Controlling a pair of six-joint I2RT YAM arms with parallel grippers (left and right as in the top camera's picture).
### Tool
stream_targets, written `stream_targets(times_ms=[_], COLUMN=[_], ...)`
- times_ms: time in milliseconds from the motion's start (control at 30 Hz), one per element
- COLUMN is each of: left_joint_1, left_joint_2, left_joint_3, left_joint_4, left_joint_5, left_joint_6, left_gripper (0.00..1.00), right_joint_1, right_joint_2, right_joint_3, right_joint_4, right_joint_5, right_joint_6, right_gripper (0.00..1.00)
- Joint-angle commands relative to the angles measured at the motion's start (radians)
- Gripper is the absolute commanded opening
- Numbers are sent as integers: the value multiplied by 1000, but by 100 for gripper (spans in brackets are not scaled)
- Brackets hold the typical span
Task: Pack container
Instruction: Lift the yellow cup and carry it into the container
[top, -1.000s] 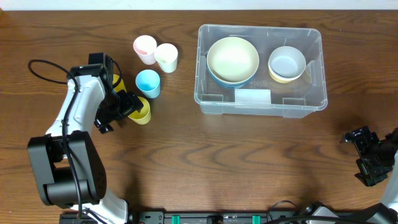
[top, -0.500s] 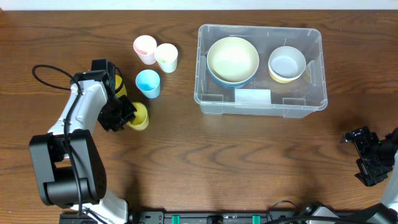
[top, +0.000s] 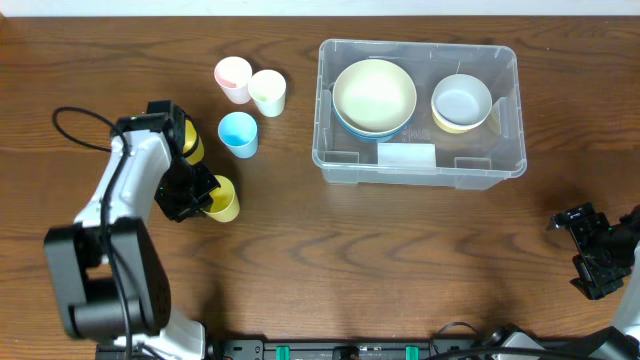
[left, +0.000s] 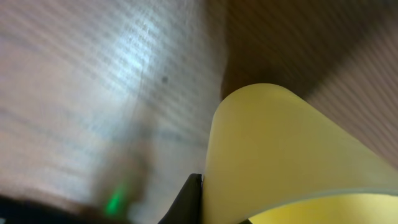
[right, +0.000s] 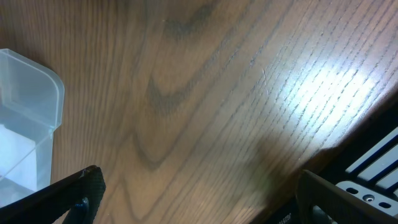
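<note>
Your left fingers (top: 198, 191), wide a second ago, now clamp the yellow cup (top: 224, 201) on the desk (top: 330, 250), well left of the container (top: 480, 176), so it looks ready to carry over, while your right fingers (right: 84, 190) stay wide, empty.

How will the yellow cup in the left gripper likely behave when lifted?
The yellow cup looks small and thin-walled, so probably light. Its smooth wall could slip in the left gripper. Apparently pinched at one side, it may tilt.

free: table (top: 400, 250) in front of container (top: 508, 120) | obstacle: blue cup (top: 238, 133) at its left
</note>
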Motion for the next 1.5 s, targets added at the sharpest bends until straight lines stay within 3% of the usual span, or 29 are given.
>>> stream_targets(times_ms=[0, 300, 467, 733, 967, 1200, 1467], left_joint_1=[2, -52, -183, -439, -608, -636, -636], left_joint_2=[-148, -598, -679, -457, -145, 60, 152], left_joint_3=[32, 132, 302, 593, 703, 710, 708], left_joint_4=[-37, -80, -81, -82, -71, -7, 11], left_joint_5=[19, 94, 93, -5, -16, -16, -51], left_joint_6=[21, -25, -36, -23, 3, 3, 48], left_gripper=[6, 6, 6, 6, 6, 6, 6], right_joint_1=[-8, -8, -8, -8, -8, -8, -8], right_joint_2=[-12, -12, -12, -12, -12, -12, -12], right_joint_3=[0, 0, 0, 0, 0, 0, 0], right_joint_4=[2, 2, 2, 2, 2, 2, 2], right_joint_5=[-7, -7, -7, -7, -7, -7, -7], right_joint_6=[14, 14, 14, 14, 14, 14, 14], right_gripper=[99, 99, 99, 99, 99, 99, 99])
